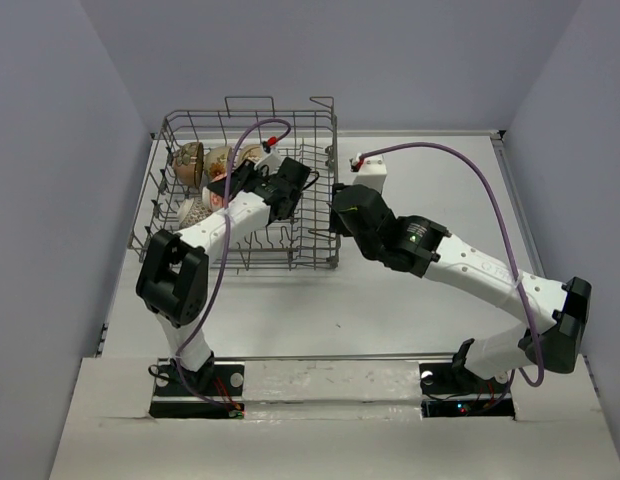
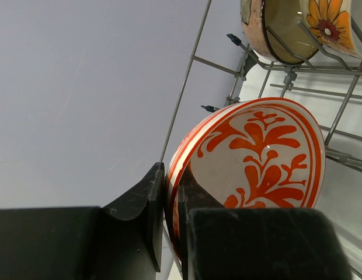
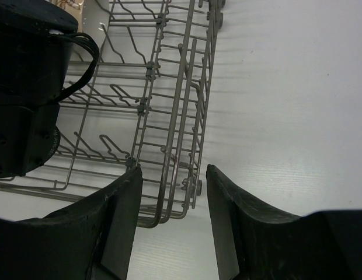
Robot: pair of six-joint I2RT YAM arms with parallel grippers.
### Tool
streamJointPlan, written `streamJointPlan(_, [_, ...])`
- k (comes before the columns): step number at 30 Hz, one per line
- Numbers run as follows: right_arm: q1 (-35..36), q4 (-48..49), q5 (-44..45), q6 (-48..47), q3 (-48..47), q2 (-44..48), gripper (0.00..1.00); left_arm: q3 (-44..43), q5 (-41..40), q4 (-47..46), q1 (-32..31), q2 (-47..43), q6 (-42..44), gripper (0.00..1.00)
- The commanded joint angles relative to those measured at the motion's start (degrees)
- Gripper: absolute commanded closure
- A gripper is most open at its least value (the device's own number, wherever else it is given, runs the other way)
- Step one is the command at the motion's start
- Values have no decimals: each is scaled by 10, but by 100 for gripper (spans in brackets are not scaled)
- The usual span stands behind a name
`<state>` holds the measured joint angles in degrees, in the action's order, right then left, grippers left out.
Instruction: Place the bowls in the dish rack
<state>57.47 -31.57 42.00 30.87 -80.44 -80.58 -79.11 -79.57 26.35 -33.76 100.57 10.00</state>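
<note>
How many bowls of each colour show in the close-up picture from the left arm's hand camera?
orange-red and white patterned ceramic bowl: 1
olive-brown glazed round bowl: 1
white round bowl with orange flower: 1
Total: 3

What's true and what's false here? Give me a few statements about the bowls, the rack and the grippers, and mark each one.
1. The left gripper is clamped on the rim of the orange-red bowl. True.
2. The right gripper holds a white bowl. False: it holds no bowl; its jaws straddle the near corner of the dish rack.
3. A flowered bowl already sits in the rack. True.
4. The dish rack stands in front of the right arm. False: it stands in front of the left arm.
5. The orange-red bowl lies flat on the table. False: it is held on edge.
</note>
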Motion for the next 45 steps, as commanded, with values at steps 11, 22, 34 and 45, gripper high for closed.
streamJointPlan(11, [6,16,19,2,20,28,46,0,-38,6,-3,16,-10,100])
streamJointPlan(22, [6,22,15,0,33,38,46,-1,-35,23,-3,30,-24,100])
streamJointPlan(34, [6,25,15,2,43,45,46,1,-43,29,-15,44,-28,97])
streamJointPlan(45, [6,26,15,1,45,50,46,5,-52,28,-36,63,-25,92])
